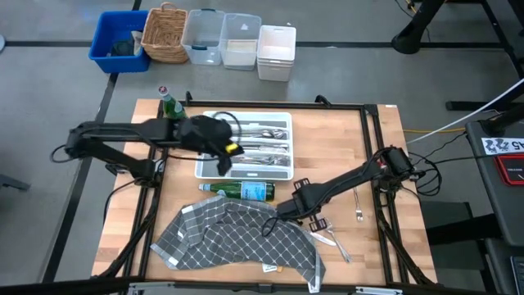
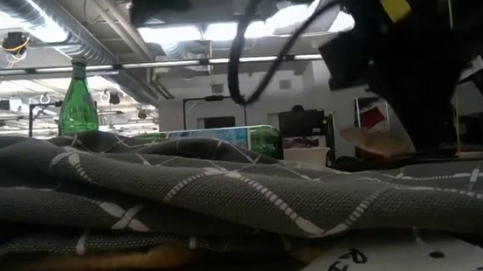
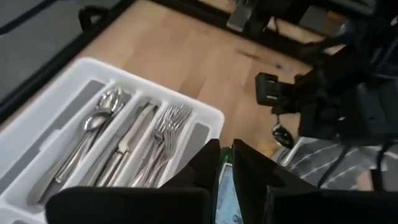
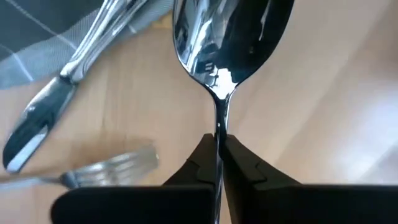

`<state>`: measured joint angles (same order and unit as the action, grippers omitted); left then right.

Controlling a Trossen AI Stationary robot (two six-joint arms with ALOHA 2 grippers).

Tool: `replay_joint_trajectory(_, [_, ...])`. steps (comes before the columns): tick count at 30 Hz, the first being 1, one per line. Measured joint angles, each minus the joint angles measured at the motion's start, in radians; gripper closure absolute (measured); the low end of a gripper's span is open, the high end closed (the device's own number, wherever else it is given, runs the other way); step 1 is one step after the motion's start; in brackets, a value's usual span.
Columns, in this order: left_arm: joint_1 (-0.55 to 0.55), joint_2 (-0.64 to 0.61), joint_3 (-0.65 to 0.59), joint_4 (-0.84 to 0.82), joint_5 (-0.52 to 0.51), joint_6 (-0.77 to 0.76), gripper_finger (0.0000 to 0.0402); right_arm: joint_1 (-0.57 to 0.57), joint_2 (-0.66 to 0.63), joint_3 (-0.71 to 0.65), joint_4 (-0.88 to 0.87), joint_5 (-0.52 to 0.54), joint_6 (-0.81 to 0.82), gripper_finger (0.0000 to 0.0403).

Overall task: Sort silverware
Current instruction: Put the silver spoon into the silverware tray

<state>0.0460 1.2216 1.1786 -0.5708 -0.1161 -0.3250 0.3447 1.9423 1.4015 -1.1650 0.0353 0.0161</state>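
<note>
My right gripper [image 1: 304, 217] is low at the grey checked cloth's [image 1: 229, 242] right edge, shut on a shiny spoon [image 4: 230, 37]. A knife [image 4: 37, 124] and a fork [image 4: 106, 168] lie flat on the wood beside it. One more fork [image 1: 359, 205] lies farther right. My left gripper [image 1: 223, 161] hovers over the near left part of the white tray [image 1: 246, 174], fingers together [image 3: 227, 165] and empty. Sorted silverware [image 3: 124, 134] lies in the tray's compartments. My right gripper pinches the spoon's thin handle [image 4: 219, 124] between its two fingertips, just behind the neck. The spoon lies roughly level across the fingers and sticks out to one side of them, bowl [image 4: 230, 37] foremost. Whether it rests on the table does not show.
One green bottle [image 1: 246, 192] lies between the tray and the cloth; another [image 1: 169, 105] stands at the table's far left. Bins and a basket [image 1: 165, 34] sit on the floor beyond the far edge. Bare wood lies right of the tray [image 1: 336, 147].
</note>
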Motion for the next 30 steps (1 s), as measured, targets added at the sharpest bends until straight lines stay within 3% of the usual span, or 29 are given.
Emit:
replay_joint_trajectory(9, [0.000, -0.208, 0.000, -0.134, -0.022, -0.040, 0.0370, -0.042, 0.000, 0.235, -0.162, 0.115, -0.046, 0.0391])
replay_joint_trajectory(18, [-0.029, -0.321, 0.000, -0.207, -0.200, -0.071, 0.0370, -0.147, -0.002, 0.563, -0.154, 0.316, -0.052, 0.0389])
replay_joint_trajectory(25, [-0.044, -0.314, 0.000, -0.182, -0.248, -0.068, 0.0370, -0.262, -0.003, 0.806, -0.008, 0.481, -0.051, 0.0389])
replay_joint_trajectory(30, [-0.043, -0.277, 0.000, -0.094, -0.264, -0.023, 0.0370, -0.358, -0.004, 0.917, 0.235, 0.478, -0.049, 0.0389])
